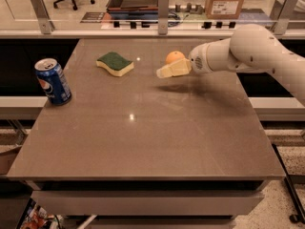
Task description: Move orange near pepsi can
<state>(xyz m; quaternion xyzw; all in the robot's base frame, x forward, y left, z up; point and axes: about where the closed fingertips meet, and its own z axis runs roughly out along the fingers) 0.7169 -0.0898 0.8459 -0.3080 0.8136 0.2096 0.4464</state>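
Observation:
The orange (174, 57) rests on the brown table (143, 137) at the back, right of the middle. The pepsi can (52, 81), blue with a round logo and silver top, stands upright near the table's left edge, far from the orange. My gripper (167, 71), cream-coloured, reaches in from the right on a white arm (248, 51). It hovers just in front of the orange and hides the fruit's lower part. I cannot tell if it touches the orange.
A green-and-yellow sponge (115, 63) lies on the table between the can and the orange. A glass rail with metal posts (163, 6) runs behind the table's far edge.

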